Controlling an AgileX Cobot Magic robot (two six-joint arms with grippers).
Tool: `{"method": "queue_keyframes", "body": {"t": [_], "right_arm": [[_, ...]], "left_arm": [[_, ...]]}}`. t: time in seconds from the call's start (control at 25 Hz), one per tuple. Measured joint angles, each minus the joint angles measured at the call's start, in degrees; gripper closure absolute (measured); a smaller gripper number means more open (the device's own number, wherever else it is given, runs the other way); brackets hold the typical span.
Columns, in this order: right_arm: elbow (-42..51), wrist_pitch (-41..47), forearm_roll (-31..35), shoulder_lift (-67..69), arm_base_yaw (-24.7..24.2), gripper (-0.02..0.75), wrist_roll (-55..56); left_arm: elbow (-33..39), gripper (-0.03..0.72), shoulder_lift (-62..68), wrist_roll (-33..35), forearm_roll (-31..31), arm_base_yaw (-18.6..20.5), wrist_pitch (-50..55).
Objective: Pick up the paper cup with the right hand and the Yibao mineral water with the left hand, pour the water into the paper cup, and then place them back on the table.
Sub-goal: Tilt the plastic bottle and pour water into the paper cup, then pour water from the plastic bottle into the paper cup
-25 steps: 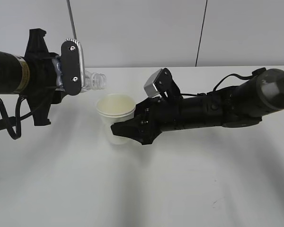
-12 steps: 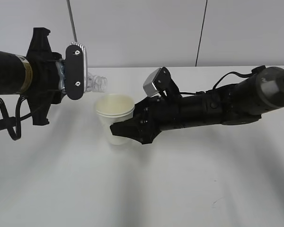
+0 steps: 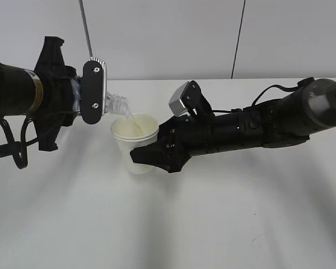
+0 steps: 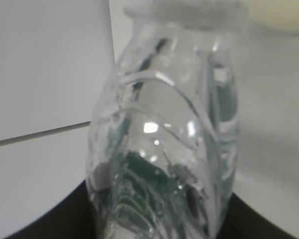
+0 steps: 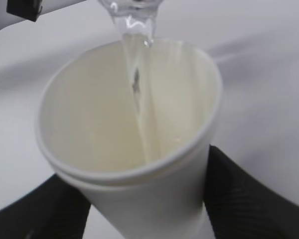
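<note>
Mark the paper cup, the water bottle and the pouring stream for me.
paper cup [image 3: 135, 159]: exterior view, outer wall.
Yibao mineral water [image 4: 162, 164]: left wrist view, ribbed body.
water [image 5: 139, 99]: right wrist view, stream falling into the cup.

Two black arms, the left hand [image 3: 22, 98] yellow-stickered, silver two-screw wrist block, black cables, apparently ribbed end-effector pads.

In the exterior view the silver block and left gripper [image 3: 78, 103] hide most of the bottle [image 3: 116, 104], leaving only its neck and a strip of its body showing. In the left wrist view the bottle [image 4: 164, 144] is blurred, its label unreadable, its base cut off below. In the right wrist view the cup [image 5: 134, 164] loses its base at the bottom edge, and the right gripper [image 5: 139, 209] shows only two dark pads [image 5: 249, 199] flanking it
</note>
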Motion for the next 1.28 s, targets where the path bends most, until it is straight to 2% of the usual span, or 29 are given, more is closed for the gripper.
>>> {"method": "queue_keyframes", "body": {"t": [1.28], "right_arm": [[0.0,0.0,-0.1,0.0,0.0,0.230,0.2]], "left_arm": [[-0.1,0.365,0.0,0.1,2.7,0.0,0.4]]}}
